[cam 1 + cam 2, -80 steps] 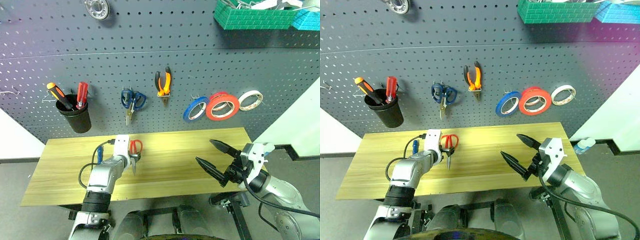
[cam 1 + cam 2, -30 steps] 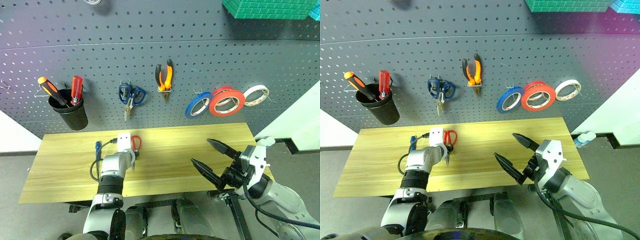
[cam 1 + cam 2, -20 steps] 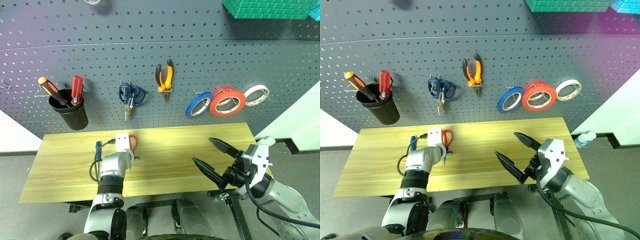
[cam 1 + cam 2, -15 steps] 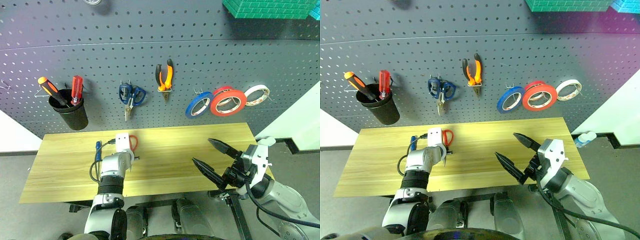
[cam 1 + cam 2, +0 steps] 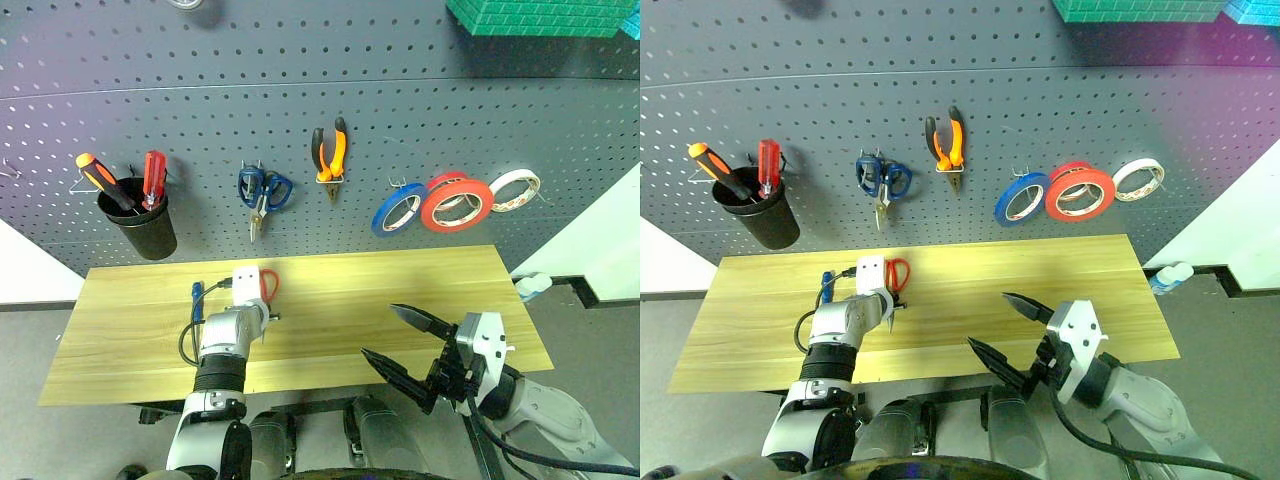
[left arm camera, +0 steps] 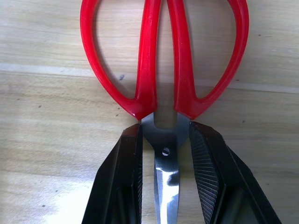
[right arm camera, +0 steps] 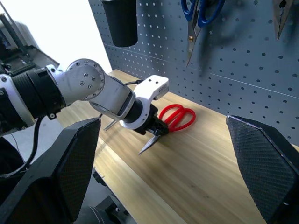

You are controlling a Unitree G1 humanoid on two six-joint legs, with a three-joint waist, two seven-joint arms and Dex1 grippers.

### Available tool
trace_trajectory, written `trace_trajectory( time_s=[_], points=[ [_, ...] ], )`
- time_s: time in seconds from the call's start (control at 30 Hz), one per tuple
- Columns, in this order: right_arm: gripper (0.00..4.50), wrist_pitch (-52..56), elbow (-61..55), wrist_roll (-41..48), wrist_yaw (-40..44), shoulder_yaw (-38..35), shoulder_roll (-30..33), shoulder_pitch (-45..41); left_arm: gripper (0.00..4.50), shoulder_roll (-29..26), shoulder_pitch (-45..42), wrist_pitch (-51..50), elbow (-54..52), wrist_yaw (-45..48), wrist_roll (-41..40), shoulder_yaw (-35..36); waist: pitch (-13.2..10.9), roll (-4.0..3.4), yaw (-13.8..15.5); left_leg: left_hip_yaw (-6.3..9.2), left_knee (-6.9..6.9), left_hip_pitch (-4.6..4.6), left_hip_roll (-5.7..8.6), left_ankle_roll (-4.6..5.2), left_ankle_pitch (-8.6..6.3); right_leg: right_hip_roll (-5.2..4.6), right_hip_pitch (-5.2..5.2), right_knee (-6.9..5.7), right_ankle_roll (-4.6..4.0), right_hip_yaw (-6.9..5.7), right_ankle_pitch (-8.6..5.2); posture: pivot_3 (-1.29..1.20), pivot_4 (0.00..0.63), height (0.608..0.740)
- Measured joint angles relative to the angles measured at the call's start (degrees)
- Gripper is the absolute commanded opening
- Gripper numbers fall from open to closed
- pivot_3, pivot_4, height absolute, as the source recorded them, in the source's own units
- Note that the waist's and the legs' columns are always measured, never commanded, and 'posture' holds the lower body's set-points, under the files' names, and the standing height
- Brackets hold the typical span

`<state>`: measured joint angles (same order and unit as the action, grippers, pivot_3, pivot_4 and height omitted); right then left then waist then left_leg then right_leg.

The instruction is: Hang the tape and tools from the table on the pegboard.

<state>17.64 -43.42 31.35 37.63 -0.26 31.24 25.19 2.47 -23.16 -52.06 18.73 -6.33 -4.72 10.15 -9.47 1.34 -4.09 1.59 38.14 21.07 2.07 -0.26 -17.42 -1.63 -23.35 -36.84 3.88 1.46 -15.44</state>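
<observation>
The left gripper pinches the red-handled scissors at the pivot, near the table's back edge; the right gripper hangs spread at its front edge. Next likely comes lifting them toward the pegboard.

The right hand is seen with its two black fingers spread wide. Between them, the left hand is clamped on the red-handled scissors lying on the worktop. At 12 o'clock, blue-handled scissors hang on the pegboard; a black cup hangs at 11 o'clock.
</observation>
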Motion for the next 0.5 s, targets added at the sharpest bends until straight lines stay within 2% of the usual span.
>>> trace_trajectory(
  time_s=[0.2, 0.3, 0.37, 0.4, 0.47, 0.5],
  points=[
    [4.50, -0.6, 0.2, -0.5, 0.1, 0.0, -0.2, -1.7, 1.10, -1.2, 5.2, -3.1, -8.1, 2.3, 0.4, -3.9, 0.0, 0.02, 0.0, 0.02, -0.08, 0.33, 0.00, 0.03, -0.02, -0.02, -0.27, 0.17, -0.20, -0.01, 0.15, -0.23, 0.157, 0.734],
    [4.50, -1.6, 3.8, -0.3, 2.3, 0.2, -0.2, -4.3, 1.10, -3.6, 7.9, -5.5, -13.2, 3.9, 0.6, -6.7, -0.1, 0.07, 0.0, 0.04, -0.15, 0.35, 0.00, 0.04, -0.03, -0.04, -0.28, 0.25, -0.26, -0.01, 0.19, -0.21, 0.147, 0.734],
    [4.50, -7.8, 23.7, -0.2, 10.4, -1.7, 0.0, -14.9, 1.10, -5.7, 8.5, -6.2, -15.7, 5.3, 1.0, -8.6, -0.2, 0.33, -0.4, 0.02, -0.10, 0.23, -0.02, 0.05, -0.02, 0.01, 0.00, 0.63, -0.23, -0.01, 0.59, -0.21, 0.143, 0.734],
    [4.50, -10.7, 36.2, -0.8, 14.2, -3.5, 0.1, -20.0, 1.10, -6.4, 8.7, -6.2, -17.1, 6.3, 1.0, -9.9, -0.3, 0.15, -0.3, -0.06, -0.02, 0.22, 0.01, 0.08, -0.01, -0.09, 0.17, 0.87, -0.32, -0.01, 0.76, -0.20, 0.138, 0.734],
    [4.50, -14.5, 48.7, -1.5, 18.6, -5.5, 0.3, -23.7, 1.10, -8.0, 9.7, -6.1, -18.8, 7.8, 1.0, -11.4, -0.3, -0.38, 0.4, -0.15, -0.08, 0.36, 0.07, 0.27, 0.10, -0.43, 0.06, 0.81, -0.29, -0.22, 0.78, -0.20, 0.136, 0.734],
    [4.50, -16.3, 51.8, -1.8, 20.7, -5.4, -0.1, -24.5, 1.10, -9.2, 10.2, -6.1, -19.0, 8.7, 1.0, -11.6, -0.3, -0.42, 0.5, -0.18, -0.12, 0.36, 0.04, 0.28, 0.10, -0.41, -0.03, 0.72, -0.27, -0.22, 0.78, -0.19, 0.133, 0.734]
  ],
)
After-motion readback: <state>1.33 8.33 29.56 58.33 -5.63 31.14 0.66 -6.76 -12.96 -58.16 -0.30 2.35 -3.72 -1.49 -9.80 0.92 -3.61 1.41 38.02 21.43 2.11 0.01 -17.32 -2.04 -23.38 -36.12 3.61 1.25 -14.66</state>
